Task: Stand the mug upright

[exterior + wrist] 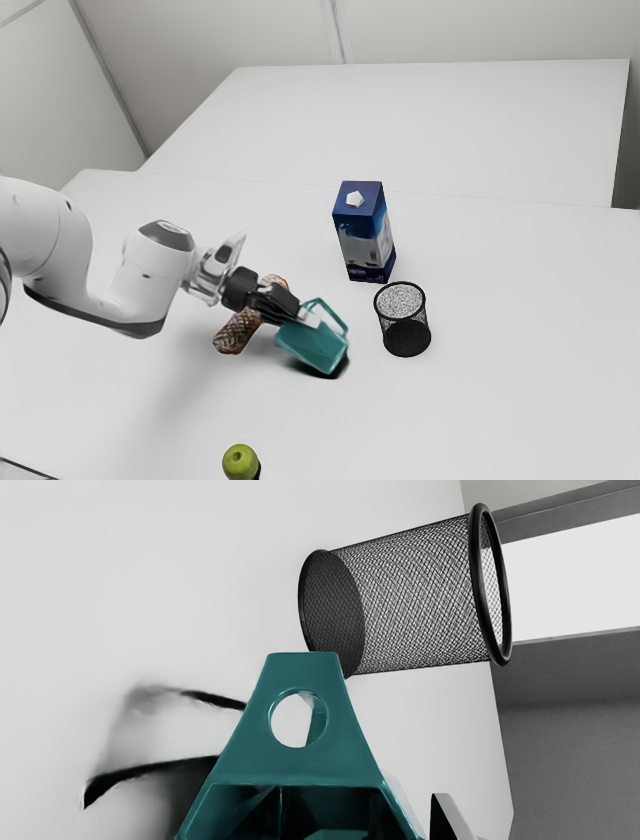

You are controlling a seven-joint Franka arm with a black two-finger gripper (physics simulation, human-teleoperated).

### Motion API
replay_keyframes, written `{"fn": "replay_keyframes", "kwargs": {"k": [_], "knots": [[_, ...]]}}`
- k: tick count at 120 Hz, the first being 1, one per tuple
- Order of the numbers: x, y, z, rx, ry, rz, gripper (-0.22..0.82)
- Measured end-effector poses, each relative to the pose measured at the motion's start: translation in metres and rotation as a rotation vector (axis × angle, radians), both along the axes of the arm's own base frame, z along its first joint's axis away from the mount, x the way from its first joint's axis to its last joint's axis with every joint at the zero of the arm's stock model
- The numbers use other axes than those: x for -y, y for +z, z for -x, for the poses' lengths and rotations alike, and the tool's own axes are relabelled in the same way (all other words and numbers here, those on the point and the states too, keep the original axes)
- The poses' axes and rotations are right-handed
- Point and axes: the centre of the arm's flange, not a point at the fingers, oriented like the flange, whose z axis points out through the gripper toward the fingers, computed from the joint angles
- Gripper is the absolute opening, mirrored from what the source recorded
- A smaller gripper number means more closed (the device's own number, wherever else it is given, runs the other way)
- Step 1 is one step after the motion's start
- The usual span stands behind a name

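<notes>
Three containers: tilted mug [312,350] at gripper [303,315], shadowed inside; upright mesh holder [406,337], carton [364,238].

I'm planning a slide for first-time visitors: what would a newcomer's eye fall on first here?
Probably the teal mug, tilted at the end of the white arm, vivid against the pale table. Next, perhaps, the dark blue carton, upright behind the mug in the exterior view, and the black mesh cup standing nearer that camera.

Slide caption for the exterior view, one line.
Gripper at a tilted teal mug, with a black mesh cup and blue carton standing nearby.
</notes>
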Motion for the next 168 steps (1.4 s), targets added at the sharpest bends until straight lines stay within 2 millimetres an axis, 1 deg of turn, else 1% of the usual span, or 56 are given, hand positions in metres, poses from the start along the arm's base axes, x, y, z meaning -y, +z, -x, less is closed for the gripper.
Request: {"fn": "replay_keyframes", "kwargs": {"k": [12, 16, 20, 24, 34, 42, 47, 52, 60, 67, 84, 96, 105, 114, 126, 138, 146, 160, 168], "knots": [[0.003, 0.001, -0.001, -0.006, 0.005, -0.001, -0.11], [0.003, 0.005, -0.002, -0.001, 0.008, 0.0, -0.12], [0.003, 0.015, -0.003, 0.015, 0.006, 0.0, -0.12], [0.003, 0.029, -0.009, 0.04, -0.011, -0.016, -0.12], [-0.008, 0.075, -0.033, 0.128, -0.082, -0.113, -0.13], [-0.022, 0.115, -0.055, 0.201, -0.14, -0.227, -0.13], [-0.035, 0.131, -0.066, 0.223, -0.187, -0.33, -0.13], [-0.053, 0.138, -0.074, 0.216, -0.224, -0.446, -0.14], [-0.086, 0.143, -0.084, 0.174, -0.256, -0.623, -0.14], [-0.104, 0.152, -0.093, 0.146, -0.263, -0.751, -0.15], [-0.129, 0.147, -0.11, 0.05, -0.223, -0.923, -0.16], [-0.148, 0.133, -0.114, -0.023, -0.166, -0.986, -0.16], [-0.158, 0.117, -0.118, -0.063, -0.125, -1.036, -0.17], [-0.16, 0.104, -0.12, -0.09, -0.087, -1.071, -0.17], [-0.155, 0.088, -0.117, -0.112, -0.031, -1.087, -0.17], [-0.149, 0.079, -0.117, -0.128, 0.035, -1.086, -0.16], [-0.149, 0.076, -0.116, -0.141, 0.077, -1.084, -0.1], [-0.149, 0.075, -0.117, -0.161, 0.143, -1.08, 0.16], [-0.149, 0.077, -0.117, -0.167, 0.176, -1.078, 0.28]]}}
